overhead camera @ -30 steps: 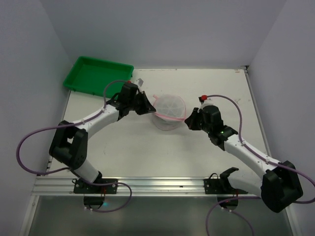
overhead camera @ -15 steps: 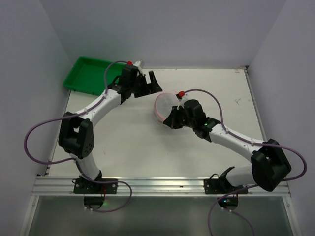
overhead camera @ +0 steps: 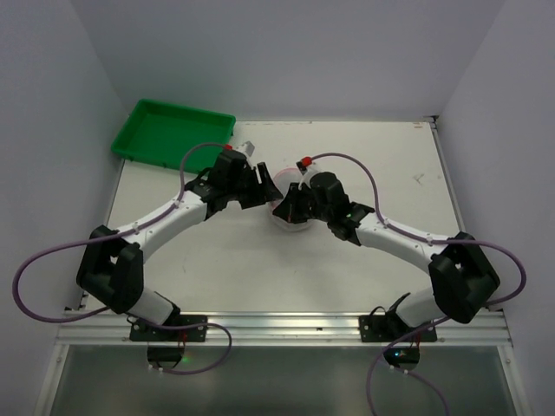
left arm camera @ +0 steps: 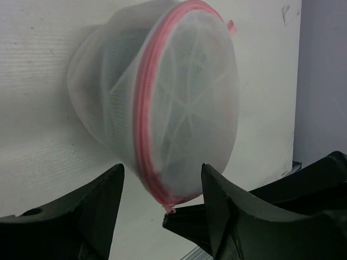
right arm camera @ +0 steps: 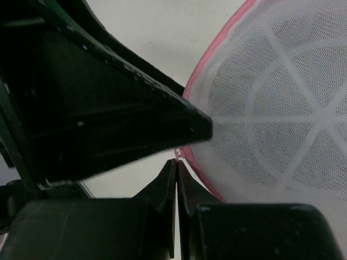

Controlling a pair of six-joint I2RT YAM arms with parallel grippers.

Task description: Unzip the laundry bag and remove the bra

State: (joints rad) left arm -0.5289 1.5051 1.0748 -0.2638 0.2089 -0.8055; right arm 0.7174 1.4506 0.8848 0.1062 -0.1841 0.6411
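While two arms meet at the middle of the tabletop (overhead camera: 381, 165), one laundry bag (left arm camera: 184, 103) stands tilted on its edge between them. One green tray (overhead camera: 169, 134) sits at the far left corner, well apart from it. Through the bag's white mesh only pale ribs show; what else is inside cannot be told. Its pink zipper rim (left arm camera: 142, 108) looks zipped along the stretch in view. The right claw (right arm camera: 176, 165) is clenched, pinching the pink zipper tab (right arm camera: 177, 156) at the bag's lower edge. The left claw (left arm camera: 161, 170) is released, fingers spread just beside that same edge, gripping nothing. Bag and claws are well apart from every tabletop edge.
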